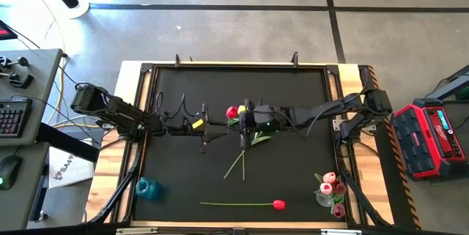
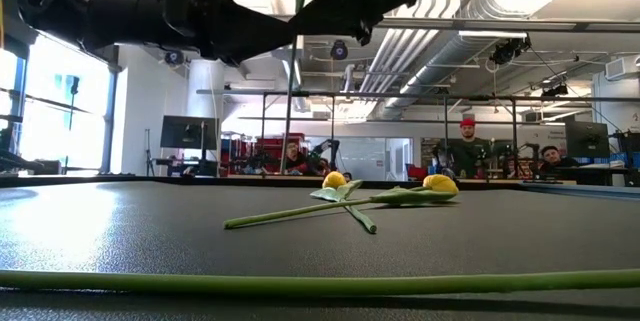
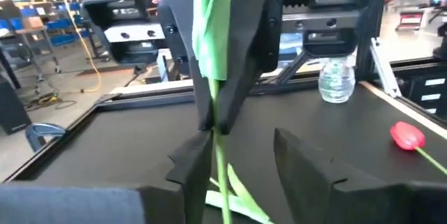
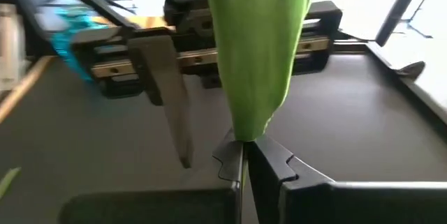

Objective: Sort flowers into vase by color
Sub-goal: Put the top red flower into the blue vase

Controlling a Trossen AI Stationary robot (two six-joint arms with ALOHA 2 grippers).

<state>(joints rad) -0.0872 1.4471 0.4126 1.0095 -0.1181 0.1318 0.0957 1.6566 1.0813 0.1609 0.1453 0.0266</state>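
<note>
My right gripper (image 1: 242,121) is over the middle of the table, shut on a red-headed tulip (image 1: 232,111). Its stem (image 3: 222,147) hangs down and its long leaf (image 4: 258,49) stands up above the hold. My left gripper (image 1: 220,127) faces it from the left and is open. Its fingers (image 3: 190,172) stand on either side of that stem, just below the right gripper (image 3: 237,49). Two yellow tulips (image 2: 335,179) (image 2: 440,183) lie crossed on the mat under the grippers. Another red tulip (image 1: 278,204) lies flat near the near edge. My right gripper pinches the tulip's stem below its leaf (image 4: 244,132) between both shut fingers, coming level from the table's right, across the stem. The flower stands upright in the hold, head up and stem hanging below; its lower end is out of frame. My left gripper: the stem runs close by one finger (image 3: 202,161), and I cannot tell whether they touch.
A clear vase (image 1: 330,191) holding pink tulips stands at the near right corner. A blue vase (image 1: 146,187) stands at the near left corner. A raised black frame (image 1: 234,65) rims the mat. People show in the room beyond the far edge (image 2: 465,146).
</note>
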